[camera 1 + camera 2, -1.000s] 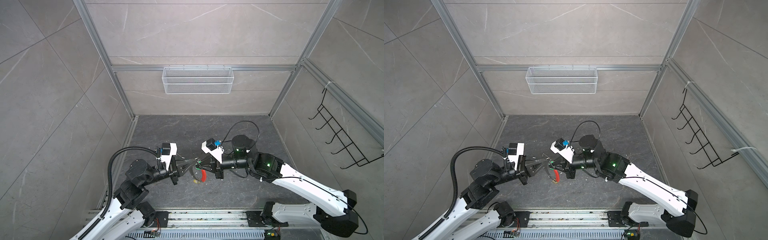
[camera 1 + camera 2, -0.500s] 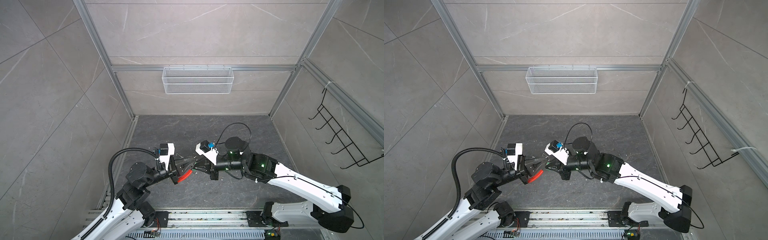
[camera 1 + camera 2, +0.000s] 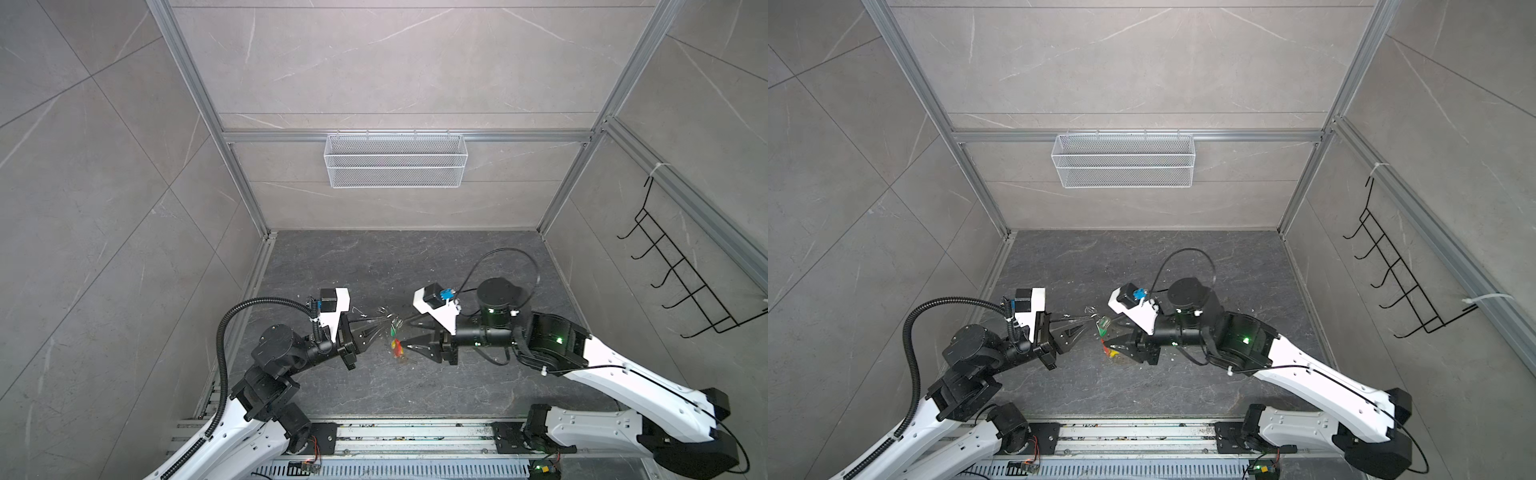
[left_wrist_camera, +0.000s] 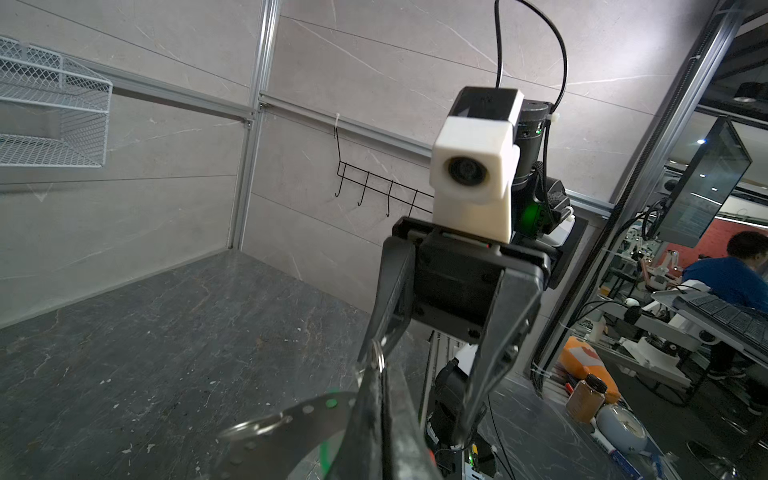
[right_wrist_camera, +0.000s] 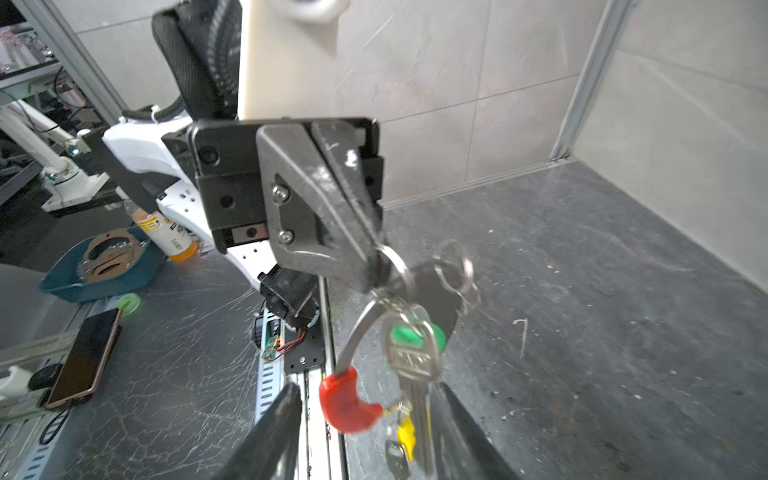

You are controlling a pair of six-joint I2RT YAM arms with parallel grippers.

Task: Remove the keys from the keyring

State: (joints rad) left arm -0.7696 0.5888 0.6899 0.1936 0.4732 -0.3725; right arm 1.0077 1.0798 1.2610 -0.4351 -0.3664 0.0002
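Note:
My left gripper [image 3: 383, 328] [image 5: 380, 266] is shut on a small metal ring at the top of the keyring [image 5: 347, 401], a thin curved strip ending in a red sleeve. The bunch hangs freely from that grip above the floor. The keys dangle with it: a green-capped one [image 5: 413, 338] [image 3: 392, 331] and a small yellow one [image 5: 406, 432] lowest. My right gripper [image 3: 405, 333] [image 5: 365, 388] faces the left one, open, its fingers on either side of the hanging bunch without touching it. In the left wrist view the shut gripper [image 4: 379, 386] hides most of the bunch.
More loose split rings [image 5: 455, 266] swing beside the pinch point. A white wire basket [image 3: 395, 166] hangs on the back wall and a black hook rack [image 3: 681, 282] on the right wall. The arms' base rail [image 3: 415, 432] runs along the front edge.
My right gripper has opened and let go of the bunch. The bunch now hangs down from the left gripper, which has stayed shut.

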